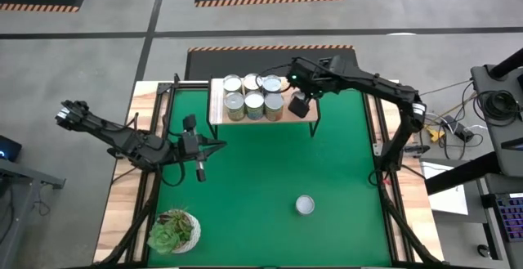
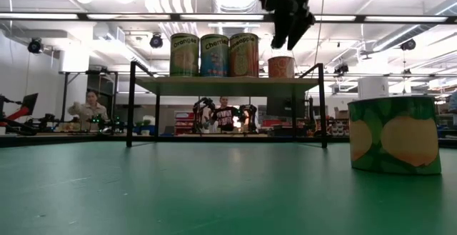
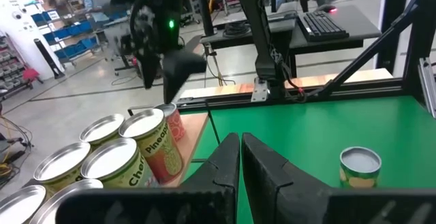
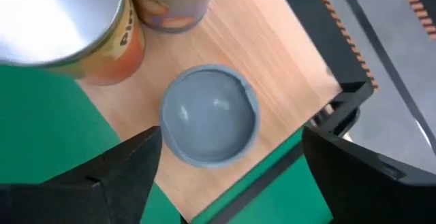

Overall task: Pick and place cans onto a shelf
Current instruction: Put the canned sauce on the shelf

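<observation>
Shelf (image 1: 304,118) at table's far side, long axis left-right. Seven cans (image 1: 254,105) upright on it, one can (image 1: 305,205) alone on mat. My right gripper (image 1: 299,104) hovers over shelf's end, jaws wide, holding nothing. Left gripper (image 1: 198,169) closed, empty.

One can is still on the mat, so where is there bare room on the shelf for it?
The shelf is crowded: cans fill most of it. Bare board shows only in a strip at its left end and at its right end, below the right gripper, beside the can just set there.
</observation>
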Motion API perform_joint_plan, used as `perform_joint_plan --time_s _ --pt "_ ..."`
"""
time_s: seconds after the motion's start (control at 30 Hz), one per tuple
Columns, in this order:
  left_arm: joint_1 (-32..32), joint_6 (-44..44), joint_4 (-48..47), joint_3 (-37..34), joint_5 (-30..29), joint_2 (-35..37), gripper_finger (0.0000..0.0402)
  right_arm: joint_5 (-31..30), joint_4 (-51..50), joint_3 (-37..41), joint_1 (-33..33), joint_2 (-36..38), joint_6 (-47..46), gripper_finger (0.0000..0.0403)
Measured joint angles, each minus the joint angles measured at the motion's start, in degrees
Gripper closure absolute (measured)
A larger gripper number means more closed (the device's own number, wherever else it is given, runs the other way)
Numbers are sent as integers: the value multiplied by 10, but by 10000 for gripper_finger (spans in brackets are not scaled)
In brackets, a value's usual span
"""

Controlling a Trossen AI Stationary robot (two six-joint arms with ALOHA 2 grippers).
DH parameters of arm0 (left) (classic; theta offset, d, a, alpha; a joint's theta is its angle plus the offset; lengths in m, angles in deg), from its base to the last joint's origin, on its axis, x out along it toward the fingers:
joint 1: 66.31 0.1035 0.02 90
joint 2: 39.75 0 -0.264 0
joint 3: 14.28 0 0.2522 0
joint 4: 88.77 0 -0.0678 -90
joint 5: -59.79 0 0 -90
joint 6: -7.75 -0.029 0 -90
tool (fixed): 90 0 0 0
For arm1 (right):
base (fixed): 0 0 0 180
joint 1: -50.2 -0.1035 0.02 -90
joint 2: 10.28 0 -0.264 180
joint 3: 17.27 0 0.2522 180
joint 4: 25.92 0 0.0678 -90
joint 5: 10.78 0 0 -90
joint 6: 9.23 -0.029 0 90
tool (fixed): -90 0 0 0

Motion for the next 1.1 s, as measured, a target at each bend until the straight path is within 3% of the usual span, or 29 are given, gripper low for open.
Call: perform_joint_plan --time_s 0.17,0.33,0.53,0.87,1.1 --pt "0 0 0 0 0 -5 402 5 15 12 1 31 14 124" --pt "0 -3 0 -1 1 -9 402 9 40 42 5 43 47 241" --pt "0 -4 0 -1 1 -14 402 10 144 95 9 45 112 376" --pt "0 -4 0 -6 1 -14 402 8 198 155 19 42 90 394" --pt "0 -4 0 -6 1 -14 402 -46 221 164 30 43 -34 394"
